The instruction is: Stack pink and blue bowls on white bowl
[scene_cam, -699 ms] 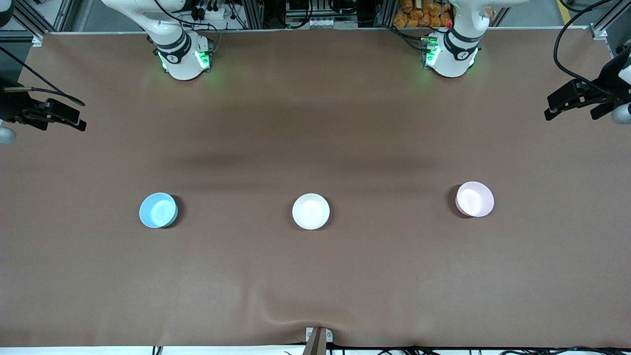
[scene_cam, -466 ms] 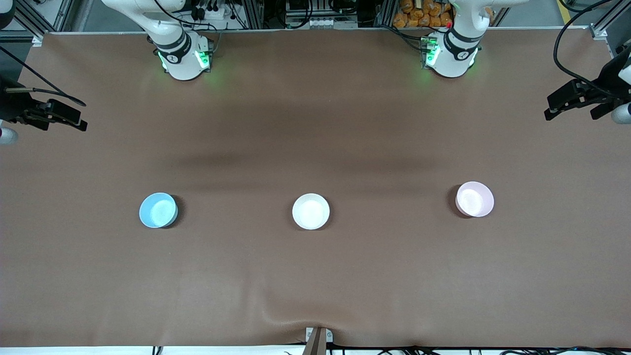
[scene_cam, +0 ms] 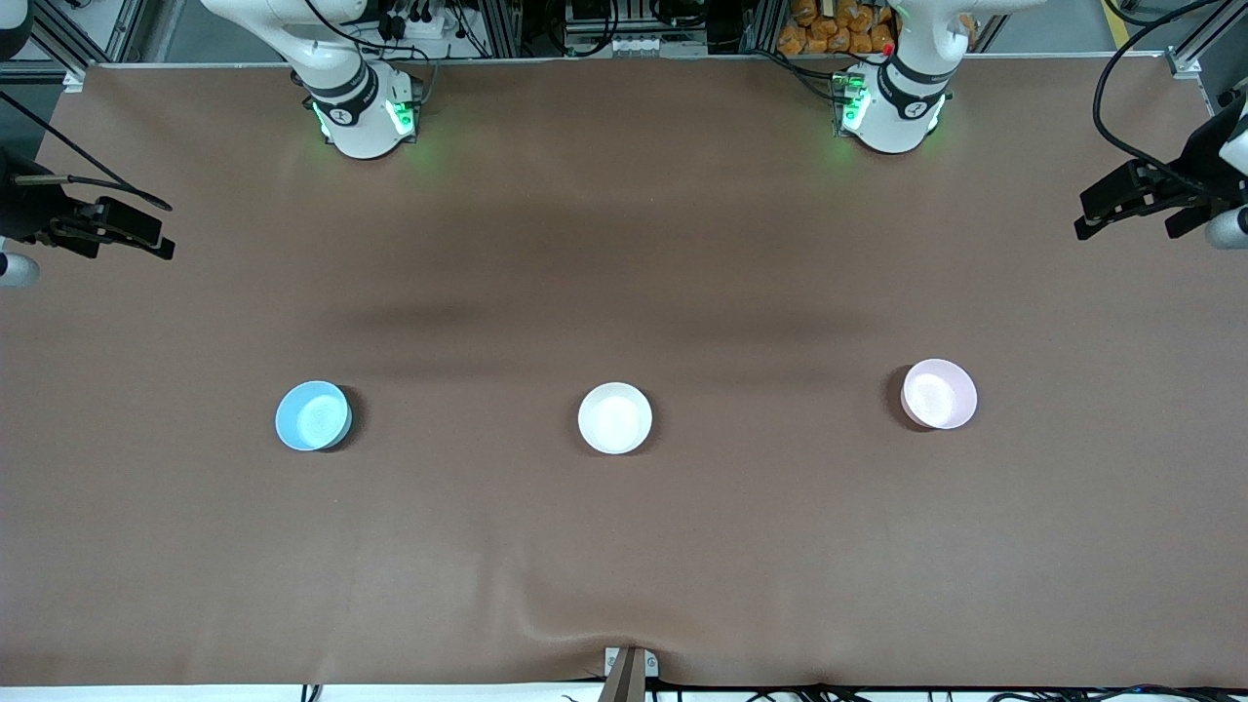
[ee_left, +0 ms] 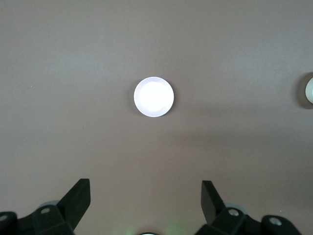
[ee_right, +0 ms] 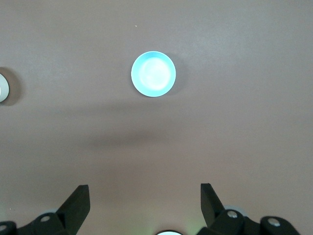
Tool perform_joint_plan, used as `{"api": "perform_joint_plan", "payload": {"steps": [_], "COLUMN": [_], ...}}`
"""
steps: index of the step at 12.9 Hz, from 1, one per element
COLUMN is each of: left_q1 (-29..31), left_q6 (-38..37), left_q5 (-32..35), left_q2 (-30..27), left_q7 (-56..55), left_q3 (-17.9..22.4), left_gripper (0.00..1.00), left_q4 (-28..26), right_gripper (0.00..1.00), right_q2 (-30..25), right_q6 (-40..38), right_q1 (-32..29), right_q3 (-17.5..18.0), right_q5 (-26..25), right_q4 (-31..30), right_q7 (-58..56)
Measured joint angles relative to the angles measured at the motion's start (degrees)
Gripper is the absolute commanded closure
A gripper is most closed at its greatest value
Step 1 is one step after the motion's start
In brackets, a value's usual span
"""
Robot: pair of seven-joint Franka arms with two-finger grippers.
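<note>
Nothing has really changed: left gripper (ee_left: 145,196) and right gripper (ee_right: 145,196) still hang high and spread open, barely drifting, while pink bowl (scene_cam: 938,393), white bowl (scene_cam: 614,417) and blue bowl (scene_cam: 313,415) sit unmoved in a row, well apart, so stacking hasn't started.

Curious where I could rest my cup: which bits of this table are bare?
Bare cloth lies between the blue bowl, white bowl and pink bowl, and between that row and the table edge nearest the camera. Nothing is crowded.
</note>
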Motion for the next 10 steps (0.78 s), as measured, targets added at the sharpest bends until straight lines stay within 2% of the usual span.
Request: {"api": "perform_joint_plan", "payload": {"steps": [4, 10], "left_q1": [1.1, 4.2], "left_q6": [1.6, 16.8], "left_q5": [0.0, 0.0], "left_q2": [4.0, 9.3], "left_q7": [0.1, 1.1], "left_q3": [0.3, 0.5], "left_gripper": [0.00, 0.00], "left_q4": [-0.8, -11.1], "right_gripper": [0.00, 0.00], "right_q2": [0.0, 0.0], "right_q6": [0.0, 0.0], "right_q1": [0.0, 0.0], "right_q3": [0.0, 0.0], "right_q5": [0.0, 0.0], "right_q4": [-0.2, -0.3], "right_q7": [0.0, 0.0]}}
